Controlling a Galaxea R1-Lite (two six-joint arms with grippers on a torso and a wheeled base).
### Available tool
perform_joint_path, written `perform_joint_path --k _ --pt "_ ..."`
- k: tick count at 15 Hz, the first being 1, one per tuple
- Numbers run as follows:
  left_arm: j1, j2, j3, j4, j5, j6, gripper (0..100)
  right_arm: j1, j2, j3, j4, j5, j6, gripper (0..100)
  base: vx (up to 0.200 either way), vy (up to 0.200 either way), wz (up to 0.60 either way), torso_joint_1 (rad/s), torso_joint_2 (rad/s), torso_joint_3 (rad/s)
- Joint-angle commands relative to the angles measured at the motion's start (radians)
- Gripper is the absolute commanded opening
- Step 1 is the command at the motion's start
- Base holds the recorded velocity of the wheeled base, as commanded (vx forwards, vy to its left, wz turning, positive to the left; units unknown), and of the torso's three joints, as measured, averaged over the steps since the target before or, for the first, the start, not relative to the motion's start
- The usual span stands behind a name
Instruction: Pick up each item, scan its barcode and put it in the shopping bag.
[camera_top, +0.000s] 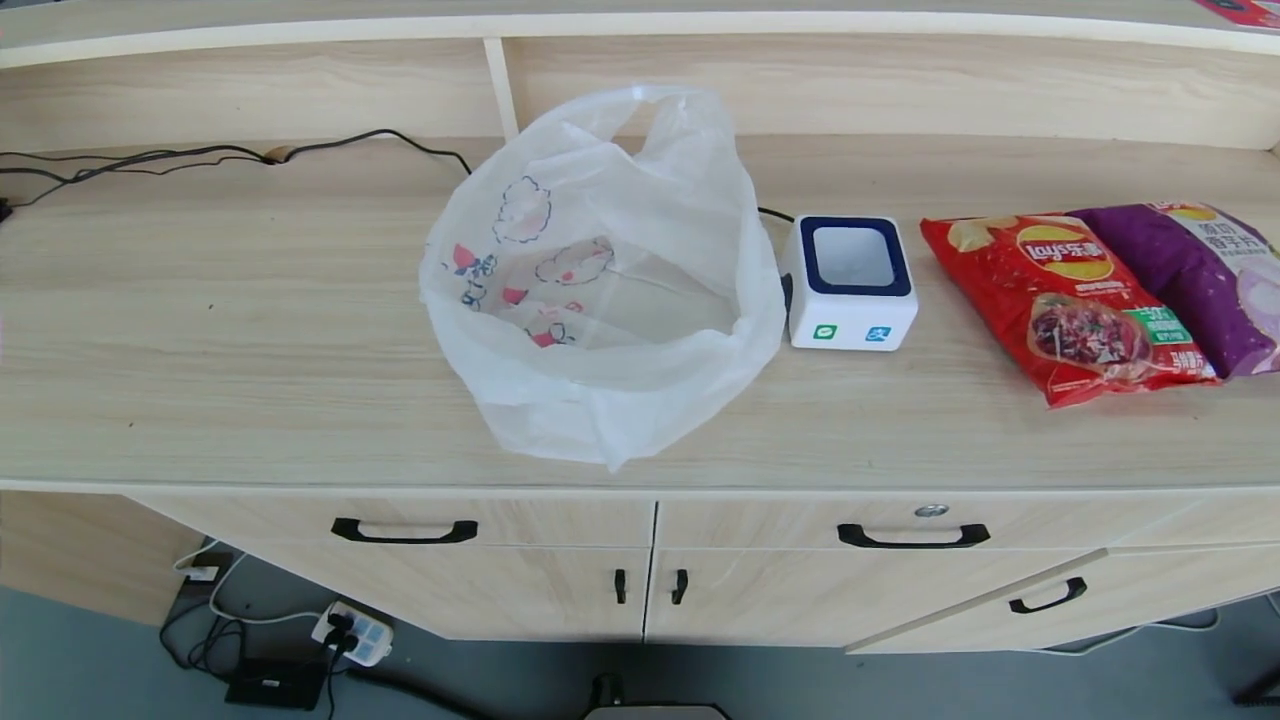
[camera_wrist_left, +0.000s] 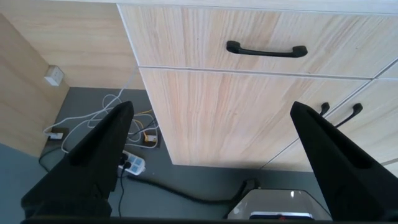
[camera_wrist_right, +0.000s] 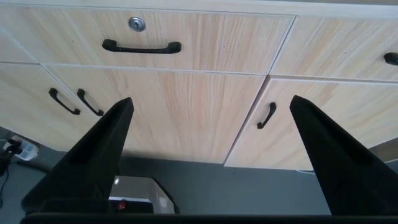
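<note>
A translucent white shopping bag (camera_top: 600, 290) with cartoon prints stands open on the wooden counter (camera_top: 220, 330), near its middle. Just right of it sits a small white barcode scanner (camera_top: 850, 282) with a dark blue rim around its window. Further right lie a red chips bag (camera_top: 1070, 305) and a purple snack bag (camera_top: 1195, 280), side by side and touching. My left gripper (camera_wrist_left: 211, 118) hangs open below the counter, facing the drawer fronts. My right gripper (camera_wrist_right: 211, 115) is likewise open in front of the lower cabinet doors, holding nothing.
Black cables (camera_top: 200, 155) run along the back left of the counter, under a raised shelf (camera_top: 640, 25). Drawers and doors with black handles (camera_top: 405, 532) lie below. A power strip (camera_top: 352, 632) and wires sit on the floor at the left.
</note>
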Motion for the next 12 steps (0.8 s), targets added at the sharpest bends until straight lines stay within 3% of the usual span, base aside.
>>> perform_joint_path --k 1,4,6,9,12 --pt "0.000 0.002 0.000 -0.001 0.000 -0.001 100 0.003 0.227 -0.213 -0.002 0.050 -0.009 100 0.000 0.000 0.00 0.000 0.00 0.000" --pt "0.000 0.002 0.000 -0.001 0.000 0.006 100 0.009 0.678 -0.523 -0.048 0.051 -0.045 100 0.000 0.000 0.00 0.000 0.00 0.000" --pt "0.000 0.002 0.000 -0.001 0.000 0.006 100 0.021 0.839 -0.599 -0.112 0.059 -0.047 100 0.000 0.000 0.00 0.000 0.00 0.000" --pt "0.000 0.002 0.000 -0.001 0.000 0.005 100 0.023 1.043 -0.796 -0.087 0.064 -0.052 100 0.000 0.000 0.00 0.000 0.00 0.000" --pt "0.000 0.002 0.000 -0.001 0.000 0.005 100 0.021 1.137 -0.880 -0.066 0.076 -0.053 100 0.000 0.000 0.00 0.000 0.00 0.000"
